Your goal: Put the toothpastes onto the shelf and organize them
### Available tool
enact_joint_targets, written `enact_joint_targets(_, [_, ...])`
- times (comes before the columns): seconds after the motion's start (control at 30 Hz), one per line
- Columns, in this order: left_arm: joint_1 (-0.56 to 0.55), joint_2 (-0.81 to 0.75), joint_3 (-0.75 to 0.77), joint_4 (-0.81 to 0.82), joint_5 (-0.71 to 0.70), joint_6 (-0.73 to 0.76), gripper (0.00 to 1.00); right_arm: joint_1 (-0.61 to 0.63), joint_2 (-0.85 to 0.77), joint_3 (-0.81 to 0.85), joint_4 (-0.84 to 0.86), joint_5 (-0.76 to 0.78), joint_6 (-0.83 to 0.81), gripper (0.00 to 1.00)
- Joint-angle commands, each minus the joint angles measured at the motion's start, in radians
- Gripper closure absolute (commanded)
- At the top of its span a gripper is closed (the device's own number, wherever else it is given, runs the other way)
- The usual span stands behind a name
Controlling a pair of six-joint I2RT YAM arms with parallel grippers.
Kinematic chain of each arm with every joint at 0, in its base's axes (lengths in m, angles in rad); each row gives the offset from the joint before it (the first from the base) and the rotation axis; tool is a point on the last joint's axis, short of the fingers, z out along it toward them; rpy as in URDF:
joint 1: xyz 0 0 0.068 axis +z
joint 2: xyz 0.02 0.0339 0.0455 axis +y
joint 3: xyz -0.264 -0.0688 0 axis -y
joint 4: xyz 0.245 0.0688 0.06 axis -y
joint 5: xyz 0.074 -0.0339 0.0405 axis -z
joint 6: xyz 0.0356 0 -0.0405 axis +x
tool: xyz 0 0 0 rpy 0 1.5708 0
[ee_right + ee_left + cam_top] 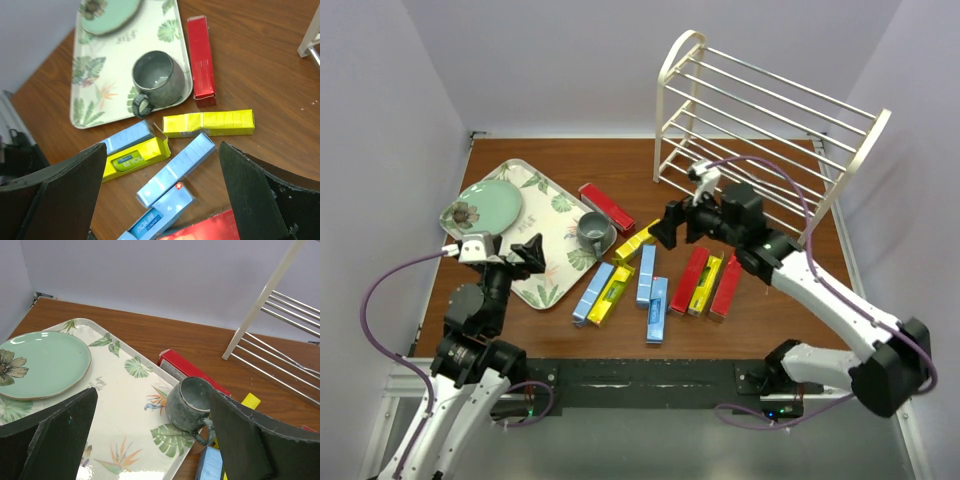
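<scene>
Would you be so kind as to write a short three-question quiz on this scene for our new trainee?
1. How many red toothpastes lie on the table?
2. True or false: the left tool and the right tool both stand open and hold nothing.
3. The grey mug stands on: A the leaf-patterned tray; B the bare table; C the green plate.

Key: 1 three; 2 true; 3 A.
</scene>
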Motion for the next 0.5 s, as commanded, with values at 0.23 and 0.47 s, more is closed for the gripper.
enact_joint_targets(0.23, [-0.065, 0.027, 0.001, 0.031, -0.035, 0.023, 0.00, 0.102, 0.500, 0.270, 0.099, 0.278, -0.143, 0.01])
enact_joint_targets(0.47, [-0.074, 0.070, 0.011, 0.013, -0.032, 0.021, 0.00, 0.098, 0.790, 0.460, 0.136, 0.246, -0.194, 0.04])
